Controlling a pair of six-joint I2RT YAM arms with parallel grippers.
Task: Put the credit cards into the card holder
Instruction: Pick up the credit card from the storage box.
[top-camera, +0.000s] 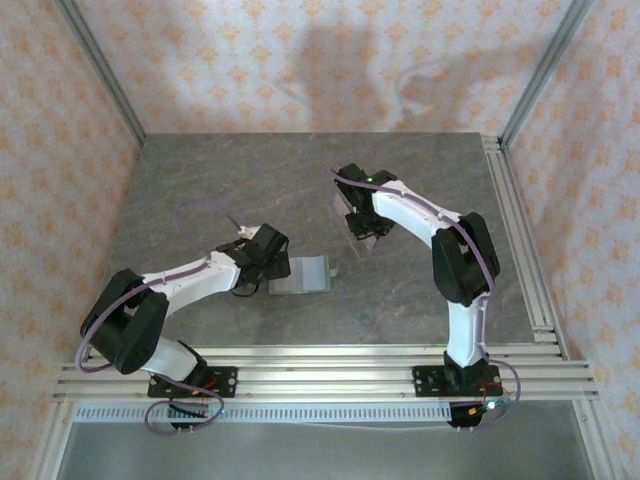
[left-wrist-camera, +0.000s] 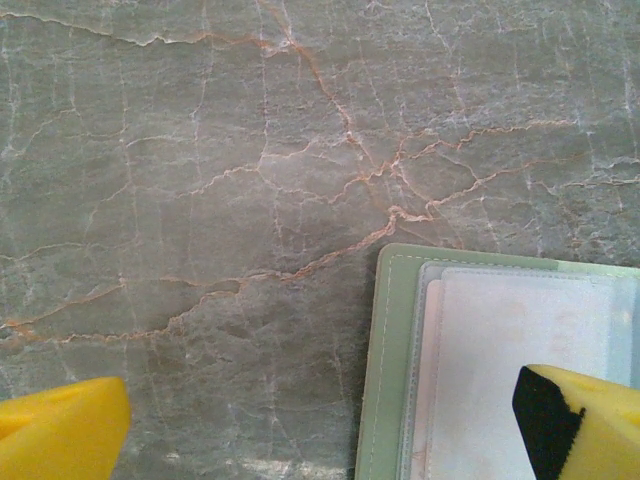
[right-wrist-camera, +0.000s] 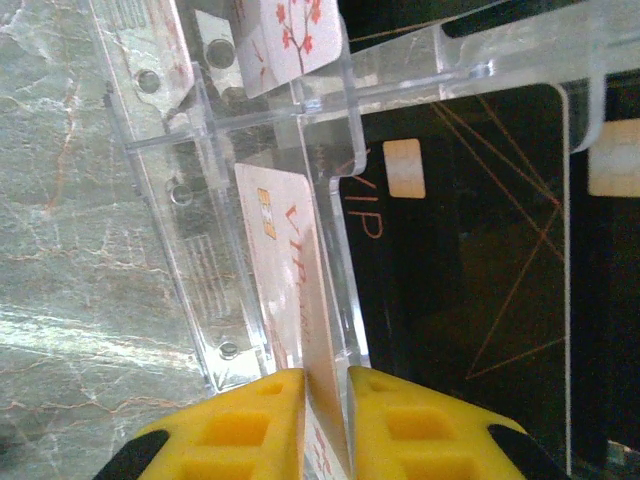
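Note:
The sage-green card holder lies open and flat on the table at centre. In the left wrist view its stitched green edge frames a clear pocket with a pale card inside. My left gripper hovers at the holder's left edge, open wide, its yellow fingers straddling that edge. My right gripper is part open around a pale pink credit card printed "VIP", which stands on edge in a slot of the clear plastic tray. The right gripper is at the tray.
The clear tray stands tilted right of centre. A black VIP card sits in the slot to the right, and a card with a red tree print is behind. Metal rails border the table's right and near edges.

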